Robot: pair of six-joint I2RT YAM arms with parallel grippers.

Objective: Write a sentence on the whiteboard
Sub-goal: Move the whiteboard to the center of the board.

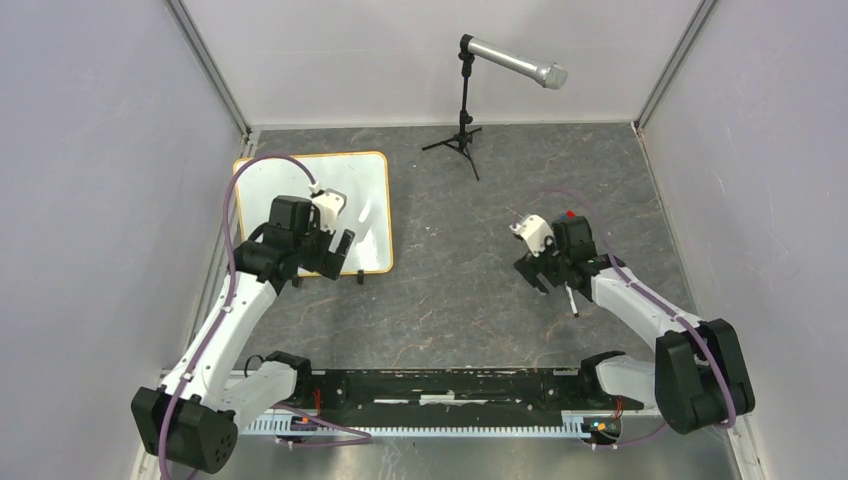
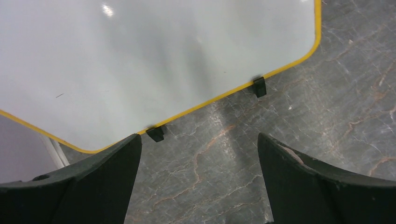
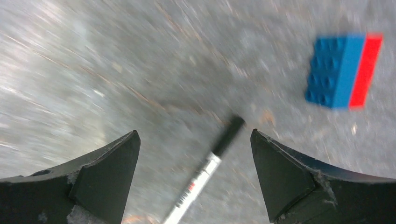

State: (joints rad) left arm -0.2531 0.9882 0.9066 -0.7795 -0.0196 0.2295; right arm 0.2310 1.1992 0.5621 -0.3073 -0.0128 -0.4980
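Observation:
The whiteboard (image 1: 355, 180) lies flat at the left of the table, glossy white with an orange rim. No sentence shows on it; in the left wrist view the whiteboard (image 2: 163, 56) is blank but for a tiny dark speck. My left gripper (image 1: 338, 252) is open and empty above its near edge, by the two black clip feet (image 2: 155, 134). My right gripper (image 1: 545, 272) is open, jaws wide. A marker (image 3: 201, 176), white barrel with a black cap, lies on the table between them, untouched; it also shows in the top view (image 1: 571, 300).
A blue and red toy brick (image 3: 343, 70) lies on the grey marbled table beyond the right gripper. A microphone (image 1: 512, 62) on a small black tripod (image 1: 462, 135) stands at the back centre. Walls close the left, right and back.

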